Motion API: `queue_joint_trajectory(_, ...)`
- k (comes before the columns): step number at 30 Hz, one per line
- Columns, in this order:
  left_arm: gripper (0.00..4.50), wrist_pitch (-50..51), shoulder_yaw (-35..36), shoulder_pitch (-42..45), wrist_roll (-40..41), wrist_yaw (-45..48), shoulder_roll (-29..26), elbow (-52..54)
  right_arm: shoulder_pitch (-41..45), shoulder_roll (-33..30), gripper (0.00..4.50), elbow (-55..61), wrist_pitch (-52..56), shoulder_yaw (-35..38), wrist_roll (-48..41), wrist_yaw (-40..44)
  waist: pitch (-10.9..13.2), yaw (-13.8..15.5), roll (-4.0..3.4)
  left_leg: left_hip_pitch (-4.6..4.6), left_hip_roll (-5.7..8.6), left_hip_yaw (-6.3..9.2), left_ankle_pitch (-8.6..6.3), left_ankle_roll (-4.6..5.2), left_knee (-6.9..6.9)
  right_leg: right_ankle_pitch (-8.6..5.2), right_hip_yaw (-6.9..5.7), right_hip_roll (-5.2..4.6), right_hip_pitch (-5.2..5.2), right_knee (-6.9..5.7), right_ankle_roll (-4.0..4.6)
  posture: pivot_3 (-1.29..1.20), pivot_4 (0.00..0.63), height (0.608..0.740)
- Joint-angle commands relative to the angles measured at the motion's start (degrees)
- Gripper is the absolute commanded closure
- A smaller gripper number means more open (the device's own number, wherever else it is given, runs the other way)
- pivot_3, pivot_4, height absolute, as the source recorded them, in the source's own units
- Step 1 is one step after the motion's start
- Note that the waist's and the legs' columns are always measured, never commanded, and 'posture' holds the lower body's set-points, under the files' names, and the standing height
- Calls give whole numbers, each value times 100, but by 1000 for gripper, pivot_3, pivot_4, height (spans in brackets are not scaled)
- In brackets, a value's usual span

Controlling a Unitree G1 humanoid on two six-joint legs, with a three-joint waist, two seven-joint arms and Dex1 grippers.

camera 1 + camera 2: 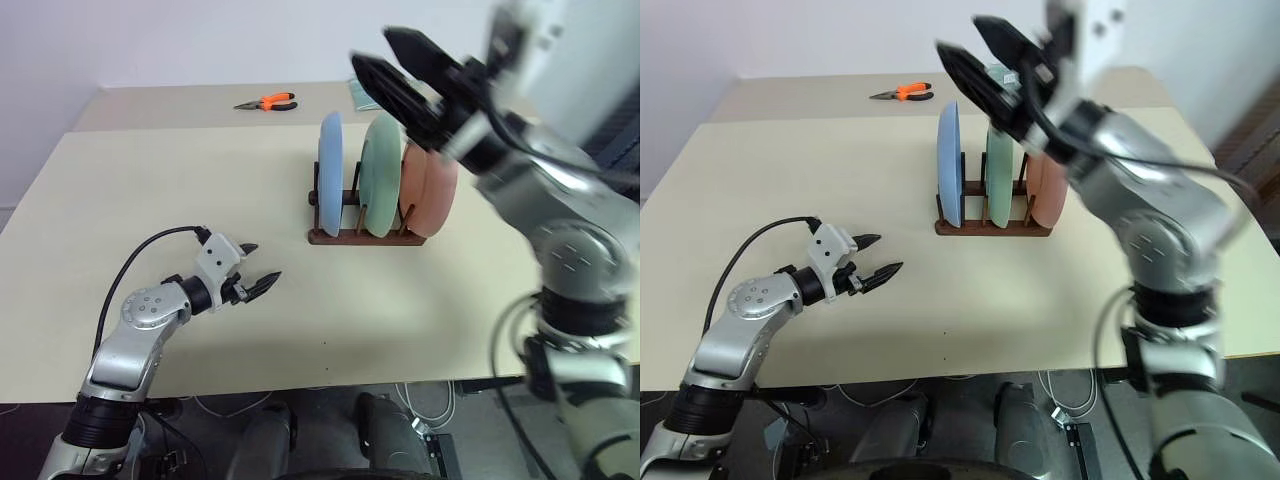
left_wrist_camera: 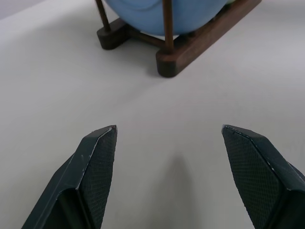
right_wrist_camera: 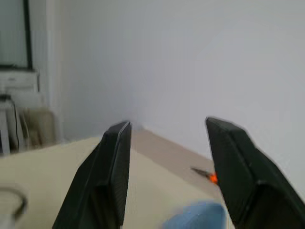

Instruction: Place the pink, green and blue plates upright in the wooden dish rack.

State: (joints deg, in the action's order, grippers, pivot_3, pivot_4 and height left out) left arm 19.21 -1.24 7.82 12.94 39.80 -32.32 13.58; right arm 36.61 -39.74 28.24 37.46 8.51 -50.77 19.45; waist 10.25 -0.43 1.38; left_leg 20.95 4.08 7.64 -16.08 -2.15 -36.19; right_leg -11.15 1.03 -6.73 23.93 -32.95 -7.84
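The blue plate [image 1: 330, 172], the green plate [image 1: 380, 178] and the pink plate [image 1: 432, 195] stand upright side by side in the wooden dish rack [image 1: 365, 237] near the middle of the table. My right gripper [image 1: 385, 52] hangs open in the air above the green and pink plates, holding nothing. My left gripper [image 1: 260, 268] is open and empty low over the table, to the left of the rack and nearer the front edge. In the left wrist view the rack's rail [image 2: 190, 45] and the blue plate's rim [image 2: 162, 14] lie ahead of its fingers.
Orange-handled pliers [image 1: 268, 102] lie at the far side of the cream table [image 1: 150, 210]. A pale green item [image 1: 362, 92] sits behind the rack near the back edge. A black cable [image 1: 140, 255] runs along my left arm.
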Motion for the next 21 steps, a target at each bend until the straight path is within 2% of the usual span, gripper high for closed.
queue_joint_trajectory(1,885,-152,78,40,7,37,-27,73,-1535,-675,2025,108,136,1282,-137,1067,-1,37,2,8,2,-3,0,0,-6,-5,2,-5,2,2,8,0,150,740)
queue_joint_trajectory(3,885,-198,22,18,-19,55,-18,48,-3061,-993,2025,-26,34,1932,131,1922,-2,110,3,12,1,-4,0,0,-10,-6,2,-5,3,2,9,0,150,740)
queue_joint_trajectory(4,885,-240,16,-2,-25,76,-22,20,-3643,-1020,2025,-156,-104,1994,358,2154,-4,131,-2,11,1,-7,-1,1,-9,-6,2,-5,4,2,9,0,150,740)
queue_joint_trajectory(6,885,-279,5,-2,-23,64,11,-30,-4231,-1033,2025,-464,-564,1875,920,2392,1,109,-9,11,1,-11,-1,2,-7,-3,3,-6,7,-3,11,0,150,740)
queue_joint_trajectory(11,885,-325,114,-125,-8,40,2,-3,-4016,-796,2025,-1241,-1163,1482,1562,2488,5,-43,-17,19,-24,-69,-2,-1,-11,8,11,-6,7,-5,30,0,150,740)
queue_joint_trajectory(21,885,-270,237,-546,-18,-93,-116,274,-3257,-608,2025,-2032,-1745,915,2224,2713,6,57,-11,2,-56,-92,-2,0,-12,32,-3,-5,31,-2,53,0,150,740)
